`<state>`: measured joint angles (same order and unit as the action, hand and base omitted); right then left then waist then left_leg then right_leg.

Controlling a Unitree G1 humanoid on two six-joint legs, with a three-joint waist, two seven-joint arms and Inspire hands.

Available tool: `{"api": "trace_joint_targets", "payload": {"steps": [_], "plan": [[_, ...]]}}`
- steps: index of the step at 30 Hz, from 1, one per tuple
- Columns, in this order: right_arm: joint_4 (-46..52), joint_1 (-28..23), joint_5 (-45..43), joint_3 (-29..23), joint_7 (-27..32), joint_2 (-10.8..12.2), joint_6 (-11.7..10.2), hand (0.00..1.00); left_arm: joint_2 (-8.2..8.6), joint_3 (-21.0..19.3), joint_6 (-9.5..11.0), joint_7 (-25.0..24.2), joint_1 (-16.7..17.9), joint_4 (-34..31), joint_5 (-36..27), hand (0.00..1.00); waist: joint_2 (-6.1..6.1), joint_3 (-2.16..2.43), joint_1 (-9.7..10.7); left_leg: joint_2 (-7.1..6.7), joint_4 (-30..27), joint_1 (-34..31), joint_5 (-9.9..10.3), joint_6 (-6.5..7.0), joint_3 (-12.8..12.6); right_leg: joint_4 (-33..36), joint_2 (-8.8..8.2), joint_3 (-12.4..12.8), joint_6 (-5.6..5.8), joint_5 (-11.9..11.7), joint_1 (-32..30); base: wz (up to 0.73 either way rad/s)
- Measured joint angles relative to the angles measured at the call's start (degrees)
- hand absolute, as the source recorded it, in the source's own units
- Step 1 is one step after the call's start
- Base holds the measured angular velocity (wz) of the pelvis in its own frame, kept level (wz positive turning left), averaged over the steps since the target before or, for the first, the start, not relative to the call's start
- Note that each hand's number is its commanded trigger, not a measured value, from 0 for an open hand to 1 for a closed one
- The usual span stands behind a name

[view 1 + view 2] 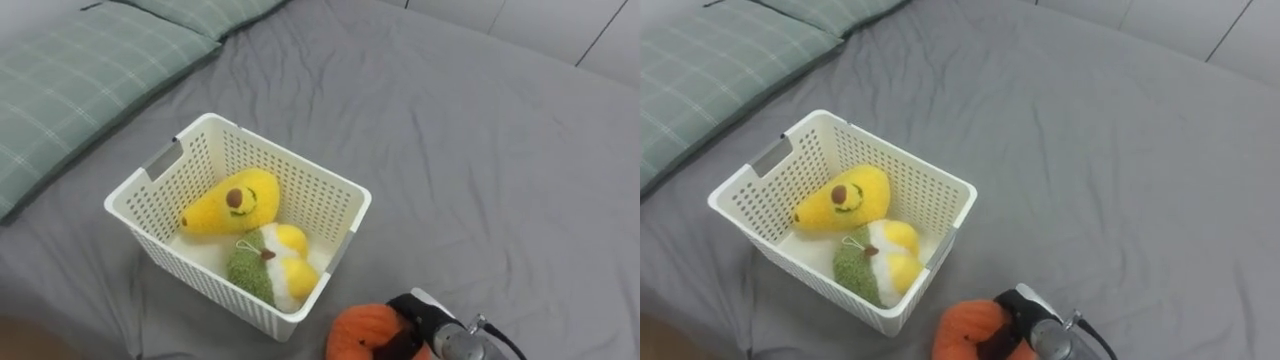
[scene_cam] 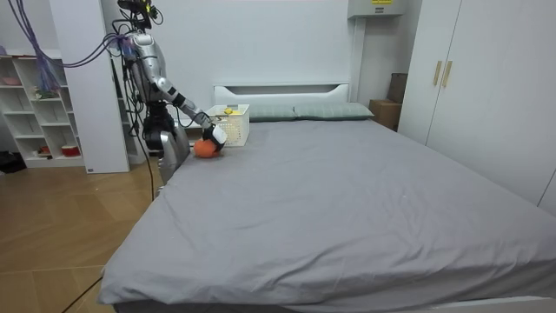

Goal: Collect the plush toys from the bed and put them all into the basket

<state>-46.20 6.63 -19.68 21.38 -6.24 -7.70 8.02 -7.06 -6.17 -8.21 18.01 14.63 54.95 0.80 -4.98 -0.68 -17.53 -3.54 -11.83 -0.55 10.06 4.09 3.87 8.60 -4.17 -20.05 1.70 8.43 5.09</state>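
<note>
Basket [image 1: 200, 275], white and perforated, sits on the grey bed [image 1: 480, 150] in front of you, a little to your left in the eye views. Two toys already lie inside it: a yellow plush toy [image 1: 232, 205] with a brown spot leans along the far left side, and a green and yellow plush toy [image 1: 265, 268] lies against the near right corner, touching the yellow one. The orange plush toy [image 1: 362, 330] is outside the basket, down at the bottom edge of your view, resting on the bed just beside the basket's near right corner. Your right robot hand [image 1: 425, 318] comes in from the lower right and is on that orange toy, its dark fingers curled over the toy's right side and pinching it. A green checked pillow [image 1: 90, 80] lies at the upper left, close to the basket.

In the room view you stand on the wood floor [image 2: 61, 226] at the side of the bed, near its head, on the room view's left. Your right arm is stretched down and forward to the orange toy, which sits at the bed's edge just in front of the basket.
</note>
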Motion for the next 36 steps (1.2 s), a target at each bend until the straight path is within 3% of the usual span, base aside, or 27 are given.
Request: {"api": "trace_joint_targets", "payload": {"steps": [6,8,11,16,19,25,27,30,36], "plan": [[3.49,-0.14,-0.66,-0.22,1.16,-0.27,-0.80,1.00,0.00,-0.36,0.02,0.35,0.24,0.31,0.04,0.00,0.35,-0.24,0.41,0.01,0.10,0.08,-0.02,0.01,-0.21,0.00,-0.01,0.32,0.00,0.00,-0.10,-0.02],[7.20,-0.23,-1.89,-0.26,1.49,-1.13,-0.79,1.00,-0.03,-0.62,0.02,0.34,-0.18,0.31,0.02,0.00,0.38,-0.24,0.84,0.03,0.10,0.20,-0.02,0.02,-0.43,0.01,0.03,1.01,0.00,0.00,-0.12,-0.05],[17.75,-0.83,-0.81,-0.57,1.96,-4.35,-1.03,1.00,-0.62,-0.83,0.06,0.22,-0.21,0.17,-0.22,0.00,0.47,-0.23,2.12,0.10,0.25,0.56,-0.04,0.03,-0.78,0.01,0.04,1.38,0.00,0.00,0.02,-0.06],[31.60,-0.60,1.24,-11.59,3.80,-6.18,-1.75,1.00,-0.55,-5.77,2.40,-0.21,-0.83,1.10,-0.10,0.00,-0.24,0.16,4.08,0.21,0.58,1.19,-0.03,0.06,-1.41,0.02,0.06,1.85,0.01,0.00,0.34,-0.06],[36.51,-0.44,2.01,-15.40,5.30,-7.17,-1.95,1.00,-0.84,-7.10,2.53,-0.45,-1.11,1.47,-0.18,0.00,-0.36,0.22,5.09,0.36,1.01,2.14,0.02,0.11,-2.27,0.02,0.15,2.65,0.02,-0.01,0.70,-0.12],[41.43,0.23,1.39,-17.13,6.21,-8.20,-1.94,1.00,-1.17,-7.10,2.75,-1.41,-1.09,1.97,-0.10,0.00,-0.06,0.08,6.33,0.76,1.56,3.12,0.08,0.06,-3.67,0.30,0.40,4.32,-0.07,-0.07,0.69,-0.15],[42.60,0.34,0.70,-17.18,6.16,-8.41,-1.51,1.00,-1.16,-7.10,2.78,-1.45,-1.12,2.01,-0.10,0.00,-0.41,0.32,6.44,0.77,1.57,2.98,0.09,0.05,-3.65,0.49,0.40,4.33,-0.07,-0.06,0.47,-0.05],[44.24,2.82,-1.72,-17.17,5.85,-8.46,-0.35,1.00,-1.17,-7.10,2.70,-2.14,-0.92,2.27,0.03,0.00,-0.36,0.31,6.55,0.77,1.49,2.35,0.09,0.05,-3.70,1.16,0.36,4.27,-0.06,-0.05,-0.49,-0.02],[44.96,8.05,-0.54,-16.95,5.86,-8.50,-0.24,1.00,-1.22,-7.15,2.26,-2.34,-0.17,3.19,1.14,0.00,-0.73,0.48,5.93,0.83,1.24,2.47,0.10,0.08,-3.71,1.08,0.37,4.19,-0.05,-0.05,-0.36,0.01]]}}
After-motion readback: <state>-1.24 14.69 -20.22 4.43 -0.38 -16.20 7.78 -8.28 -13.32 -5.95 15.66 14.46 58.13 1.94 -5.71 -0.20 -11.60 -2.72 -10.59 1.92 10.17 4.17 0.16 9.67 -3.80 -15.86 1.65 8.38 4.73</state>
